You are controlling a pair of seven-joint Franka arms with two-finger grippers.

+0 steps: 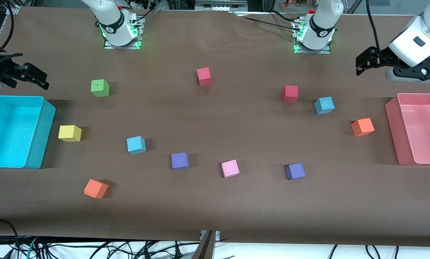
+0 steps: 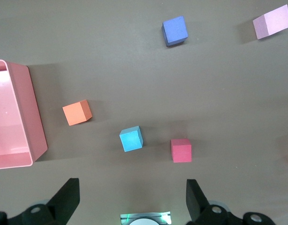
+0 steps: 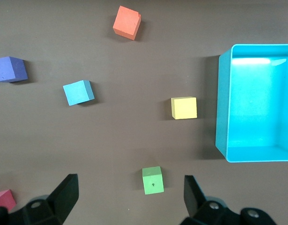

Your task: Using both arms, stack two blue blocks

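Left gripper (image 2: 132, 199) hanging jaws apart, empty, over table edge by pink plastic bin (image 1: 421, 129). Right gripper (image 3: 129, 199) likewise spread, hovering near cyan plastic bin (image 1: 39, 133). Sky-blue foam cubes lying well apart: one (image 1: 324, 105) beside red foam cube (image 1: 290, 94), other (image 1: 136, 145) near purple foam cube (image 1: 180, 161). Nothing grasped; each arm needing descent onto its nearer blue cube.

Open table rings both blue blocks (image 1: 136, 145) (image 1: 324, 105); a red cube (image 1: 290, 93) stands near one.

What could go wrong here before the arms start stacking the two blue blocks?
The blue blocks lie apart: one close beside a red block, which open jaws might nudge; the other near a purple block, easily mistaken for blue. Both the left gripper and right gripper wait at the table's ends.
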